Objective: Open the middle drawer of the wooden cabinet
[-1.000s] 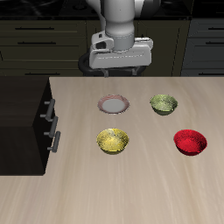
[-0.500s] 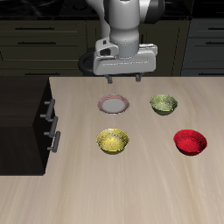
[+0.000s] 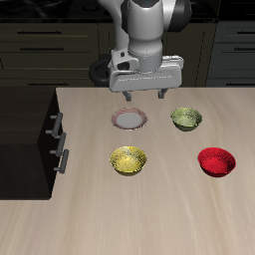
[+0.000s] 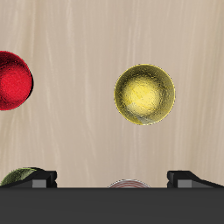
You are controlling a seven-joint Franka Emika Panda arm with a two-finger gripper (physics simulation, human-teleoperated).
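The wooden cabinet [image 3: 25,139] is a very dark box at the table's side edge, and its drawer fronts face the bowls. Three short grey bar handles show on it, one above another. The middle one sits on the middle drawer [image 3: 62,160], which looks closed. My gripper [image 3: 145,97] hangs open and empty above the back of the table, over a pink-rimmed plate [image 3: 130,120] and well away from the cabinet. In the wrist view the gripper [image 4: 114,178] shows two spread fingertips [image 4: 39,178] with nothing between them. The cabinet is out of the wrist view.
A green bowl [image 3: 185,119], a yellow bowl [image 3: 127,159] and a red bowl [image 3: 217,160] stand on the table. The wrist view shows the yellow bowl [image 4: 144,94], the red bowl [image 4: 12,80] and the green bowl's edge [image 4: 19,178]. Dark kitchen cupboards [image 3: 40,40] stand behind.
My gripper has come a little lower and has shifted slightly away from the cabinet's side. It stays open. Nothing on the table has moved.
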